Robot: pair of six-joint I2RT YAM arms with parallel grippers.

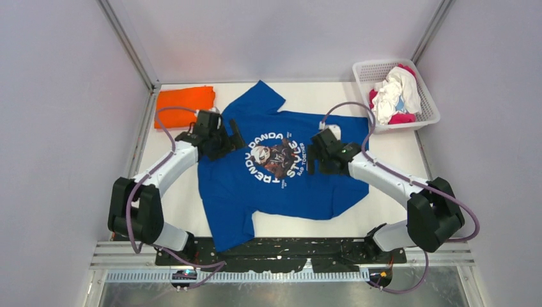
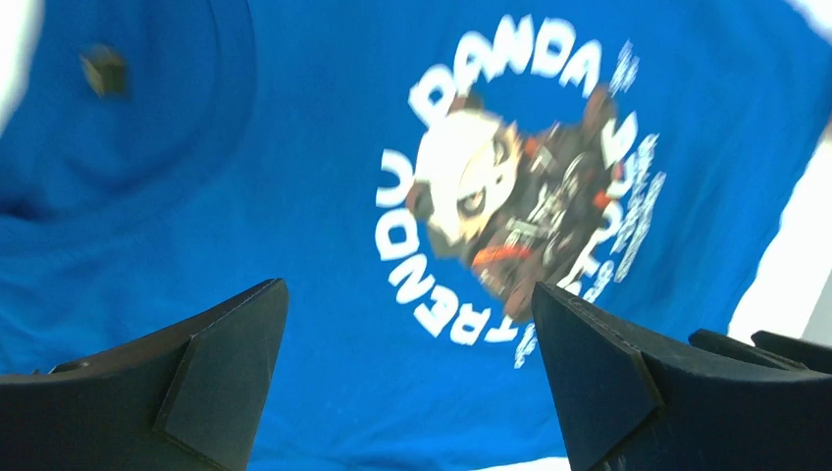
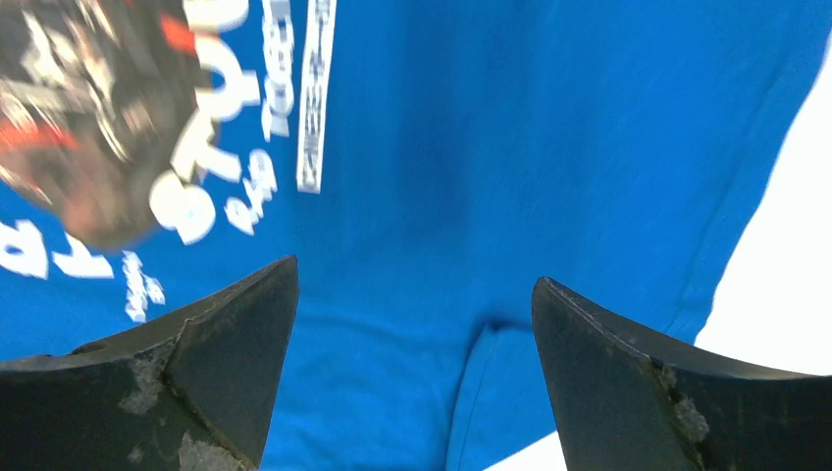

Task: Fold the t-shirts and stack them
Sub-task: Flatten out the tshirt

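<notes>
Both left pincer and right pincer gape inside blue t-shirt edges.

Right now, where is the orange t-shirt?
In the top view, the orange t-shirt lies folded at the far left corner of the table, just left of the spread blue t-shirt.

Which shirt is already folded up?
The orange t-shirt, at the far left. The blue t-shirt lies spread flat, and the white shirt and magenta shirt sit crumpled in the basket.
</notes>
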